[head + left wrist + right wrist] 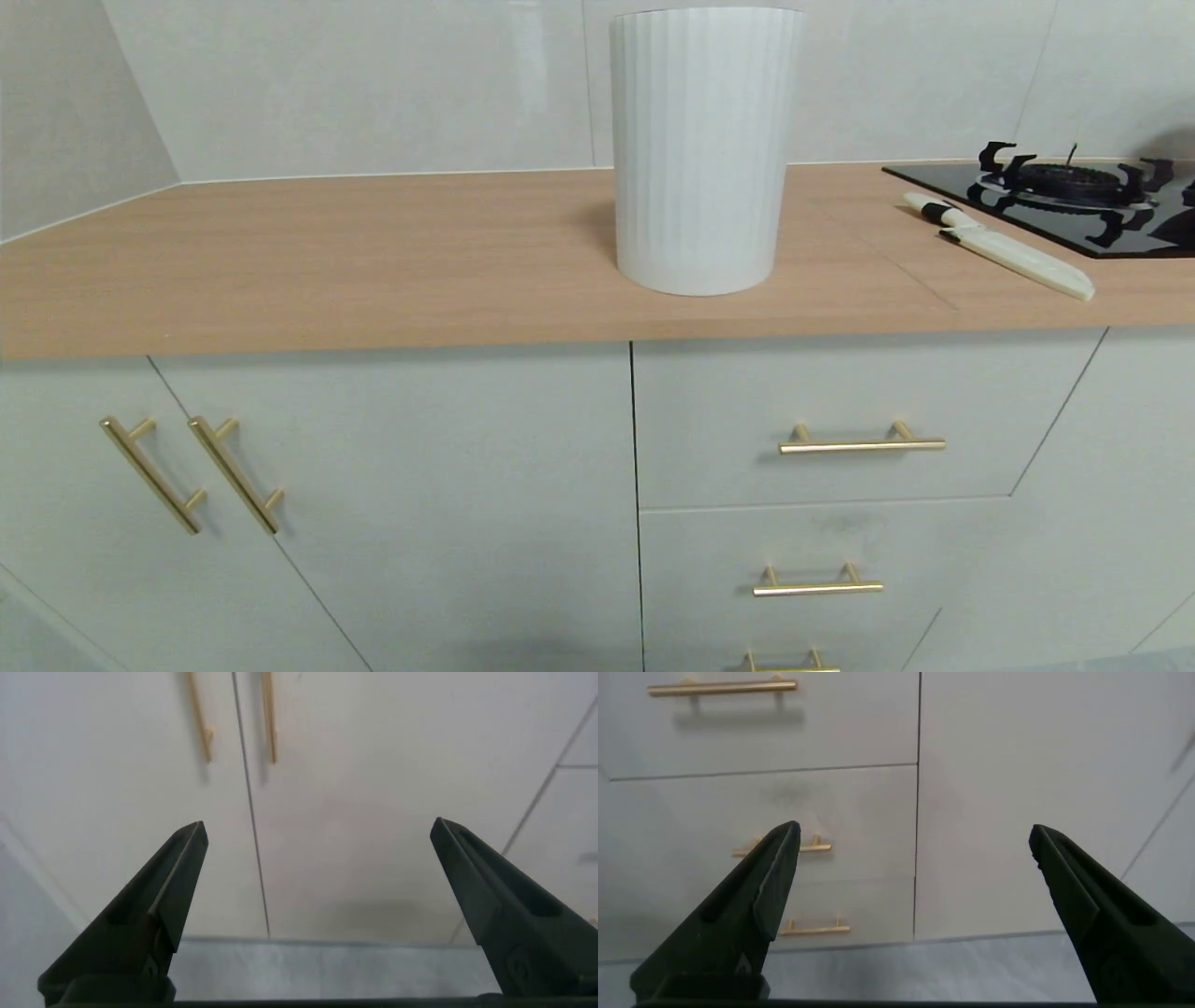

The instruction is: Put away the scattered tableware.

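A white-bladed knife with a white and black handle lies on the wooden counter at the right, beside the stove. A tall white ribbed container stands upright near the counter's middle. My left gripper hangs open low in front of the cabinet doors, nothing between its fingers. My right gripper is open too, facing the drawer fronts below the counter, holding nothing.
A black glass gas stove sits at the counter's right end. Below are two cabinet doors with gold handles and a stack of drawers with gold handles. Tiled walls close off the back and left.
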